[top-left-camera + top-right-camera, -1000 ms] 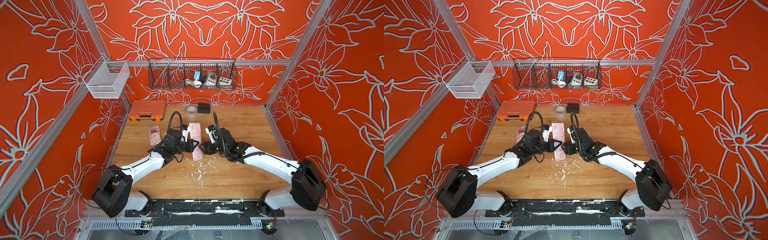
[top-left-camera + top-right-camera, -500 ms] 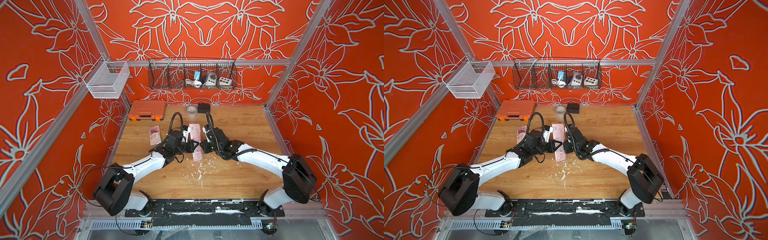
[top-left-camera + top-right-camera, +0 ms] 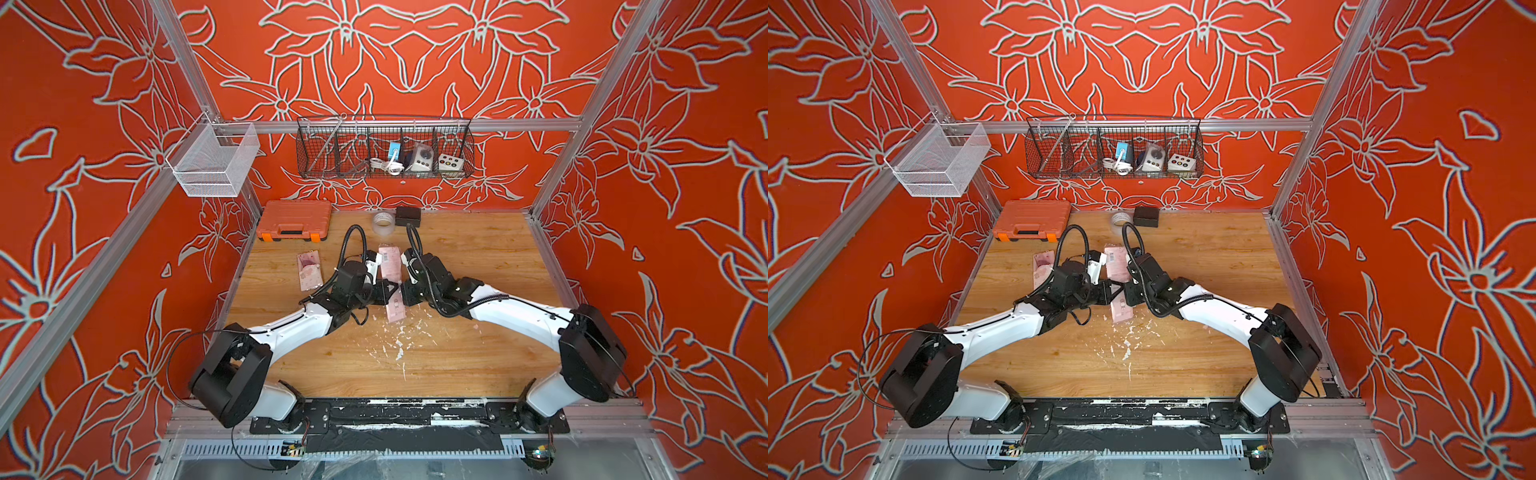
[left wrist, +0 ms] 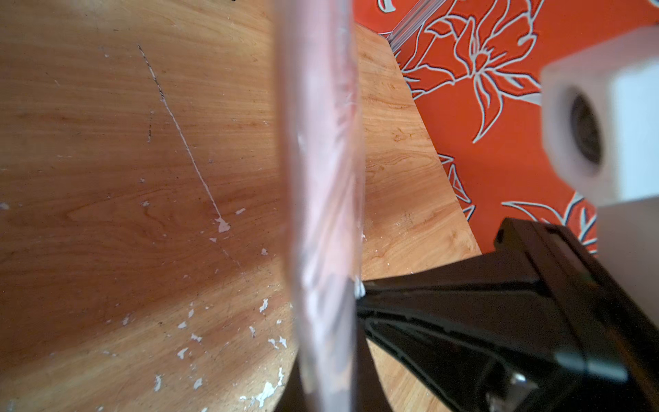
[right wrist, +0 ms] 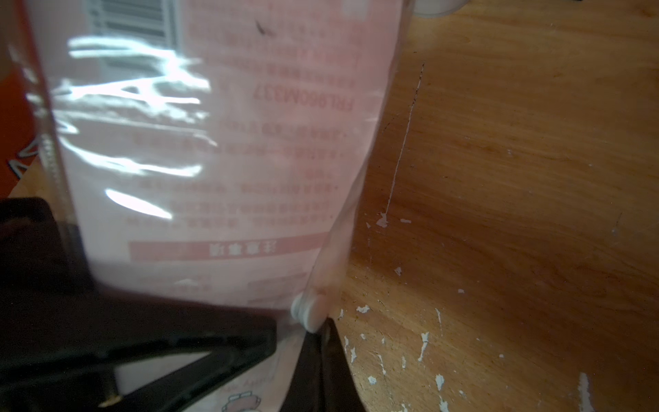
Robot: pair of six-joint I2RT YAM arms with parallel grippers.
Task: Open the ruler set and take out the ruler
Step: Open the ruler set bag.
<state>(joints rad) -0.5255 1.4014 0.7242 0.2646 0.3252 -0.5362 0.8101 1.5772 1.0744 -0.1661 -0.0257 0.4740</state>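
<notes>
Wooden table (image 3: pixel 478 257), orange case (image 3: pixel 294 220) behind; both jaws tight on pink ruler set (image 3: pixel 390 266)

The booth walls (image 3: pixel 415 62) are orange-red, covered with large lilies drawn in pale grey outline. The wooden tabletop (image 3: pixel 478 257) is honey-brown with streaky grain, flecked with white chips near its middle. The glossy pink plastic ruler-set pouch (image 3: pixel 390 266) carries darker pink print, a pink banner with white characters and a white barcode patch. A second flat pink packet (image 3: pixel 309 272) shows a darker rose patch. The plastic tool case (image 3: pixel 295 218) is orange with bright orange latches. The left arm (image 3: pixel 291 328) and right arm (image 3: pixel 519 316) have white shells and black joints.
</notes>
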